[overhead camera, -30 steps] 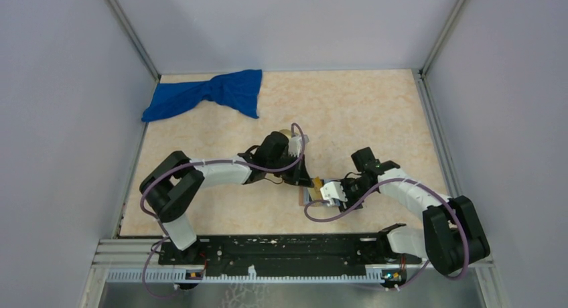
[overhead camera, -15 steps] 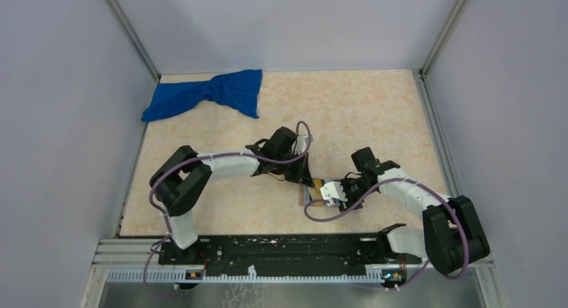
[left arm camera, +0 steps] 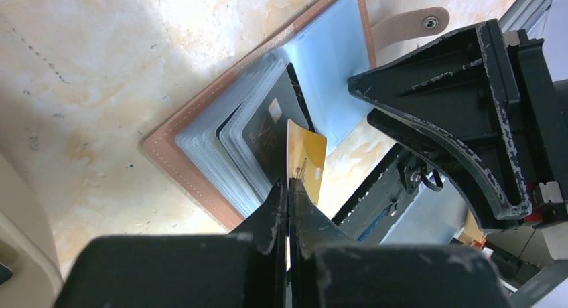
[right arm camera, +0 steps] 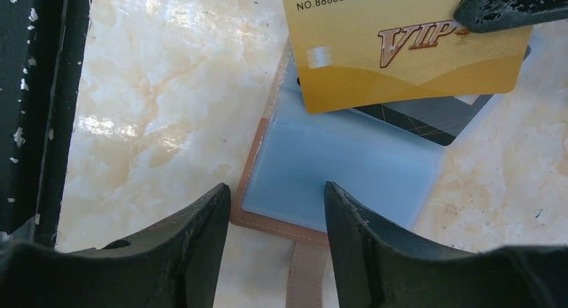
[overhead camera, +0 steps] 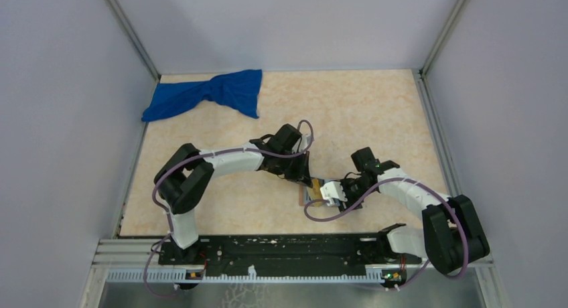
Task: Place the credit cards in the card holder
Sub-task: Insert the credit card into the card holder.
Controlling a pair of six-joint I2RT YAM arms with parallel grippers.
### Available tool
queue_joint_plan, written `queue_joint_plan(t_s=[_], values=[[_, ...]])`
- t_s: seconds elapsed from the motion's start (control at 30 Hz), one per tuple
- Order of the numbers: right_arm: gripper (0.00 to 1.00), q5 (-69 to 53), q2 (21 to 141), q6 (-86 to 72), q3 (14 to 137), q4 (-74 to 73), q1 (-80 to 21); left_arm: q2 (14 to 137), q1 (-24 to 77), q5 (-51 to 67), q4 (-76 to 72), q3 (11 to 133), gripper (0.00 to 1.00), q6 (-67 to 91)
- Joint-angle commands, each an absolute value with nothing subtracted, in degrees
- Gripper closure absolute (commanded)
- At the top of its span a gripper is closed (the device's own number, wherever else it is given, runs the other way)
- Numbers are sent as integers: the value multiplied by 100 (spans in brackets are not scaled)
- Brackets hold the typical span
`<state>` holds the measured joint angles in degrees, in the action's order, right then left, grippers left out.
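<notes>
1. The card holder (left arm camera: 328, 60) lies open on the marbled table (overhead camera: 362, 107), between the two arms. Its reddish-brown cover faces down and its blue-grey sleeves face up.
2. The left gripper (left arm camera: 289, 187) is pinched tight on the edge of a gold credit card (left arm camera: 307, 157) marked VIP. The card stands on edge over the fanned sleeves, with its far end not yet in them.
3. A black credit card (left arm camera: 271, 130) sits in one of the sleeves, partly covered by clear plastic, just beside the gold one.
4. In the right wrist view the gold card (right arm camera: 402, 47) overlaps the black card (right arm camera: 415, 124) above the holder's bare page (right arm camera: 335, 167).
5. The right gripper (right arm camera: 274, 191) hangs at the holder's edge near the snap strap (left arm camera: 408, 27). Its jaws stand partly apart and clamp nothing. Whether they touch the page I cannot tell.
6. A crumpled blue cloth (overhead camera: 207, 94) lies at the far left corner, well apart from the rest.
</notes>
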<state>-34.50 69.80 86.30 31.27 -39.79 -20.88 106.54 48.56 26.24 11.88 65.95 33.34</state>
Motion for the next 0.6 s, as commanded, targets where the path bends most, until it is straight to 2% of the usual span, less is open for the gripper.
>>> queue_joint_plan(t_s=[0.0,0.57], values=[[46,-3516,7040,8640,3234,-3936,-2136,10855,4916,2422,1556,6846,100,3175],[46,-3574,7018,8613,3234,-3936,-2134,11168,5023,2499,1406,7059,100,3194]])
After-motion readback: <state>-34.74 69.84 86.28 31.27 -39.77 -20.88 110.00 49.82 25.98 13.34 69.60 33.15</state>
